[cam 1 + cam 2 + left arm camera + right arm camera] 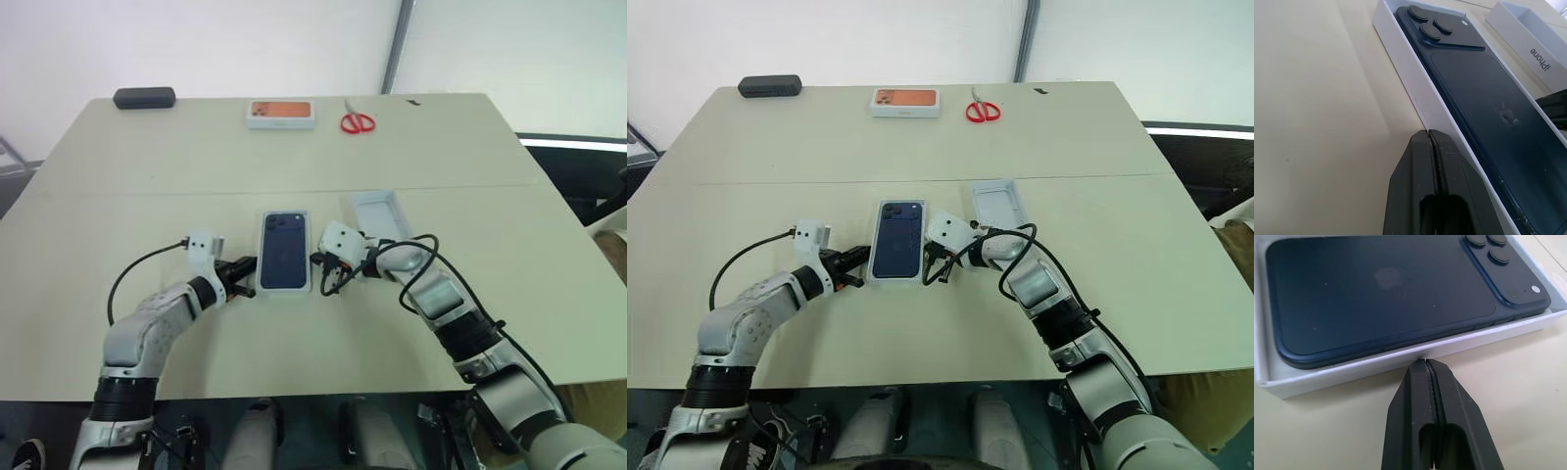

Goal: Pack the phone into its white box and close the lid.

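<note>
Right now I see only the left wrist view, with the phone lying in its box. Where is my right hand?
Observer: Your right hand is shut, its tips at the white box's right wall, opposite the left hand.
Operator: Is the lid on?
Observer: No. The lid lies open side up, right of the white box, apart.
Operator: What else is there?
Observer: Red scissors and an orange-printed box at the table's far edge.

Bright, even light, soft shadows under the arms, faint sheen on the phone [1386,293], wrist views sharp.
</note>
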